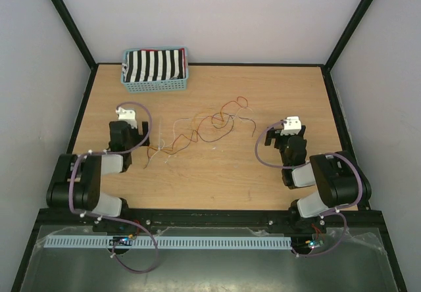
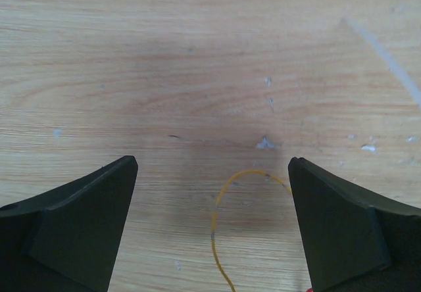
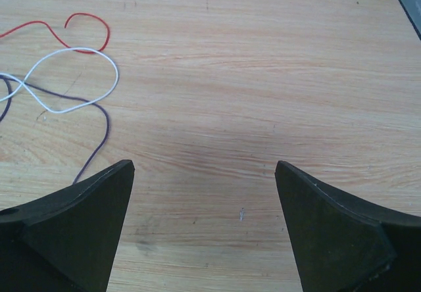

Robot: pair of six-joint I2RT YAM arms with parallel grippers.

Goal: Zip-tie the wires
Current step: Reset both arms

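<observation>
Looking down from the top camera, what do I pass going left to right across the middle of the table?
left gripper → the wires → right gripper

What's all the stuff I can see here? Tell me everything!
wires: several, red, orange, yellow, white and dark, tangled mid-table between the arms
basket: one, blue, far left corner of the table
cloth: one, black-and-white striped, inside the basket
table: one, light wood
arms: two, black and grey, near edge
left claw: one, black, open, above a yellow wire
right claw: one, black, open, above bare wood
</observation>
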